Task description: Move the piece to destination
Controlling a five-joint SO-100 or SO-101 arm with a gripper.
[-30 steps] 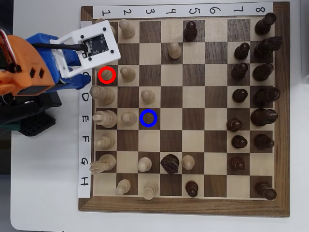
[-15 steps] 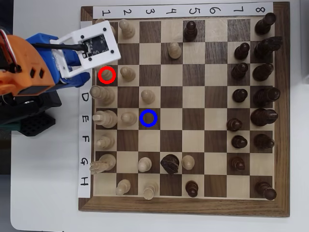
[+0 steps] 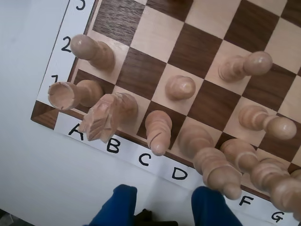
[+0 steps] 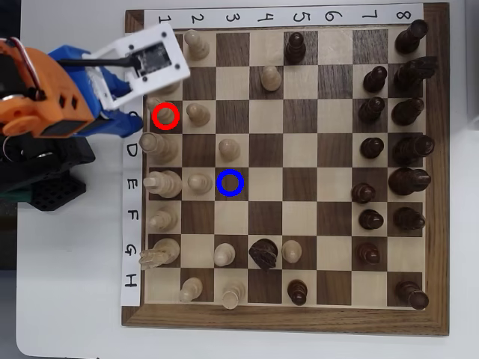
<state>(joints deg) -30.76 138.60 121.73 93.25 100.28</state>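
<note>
My claw (image 3: 162, 202) released, empty, above board edge; piece (image 4: 164, 114) just ahead, ungrasped; destination (image 4: 230, 182) farther ahead, vacant. Everything left.

pale pieces (image 3: 159, 132) (back ranks), blue claw (image 3: 162, 207) apart

Matt pale wood piece (image 3: 158, 132), glossy wood board (image 4: 284, 161), blue plastic end effector (image 3: 162, 207)
</note>
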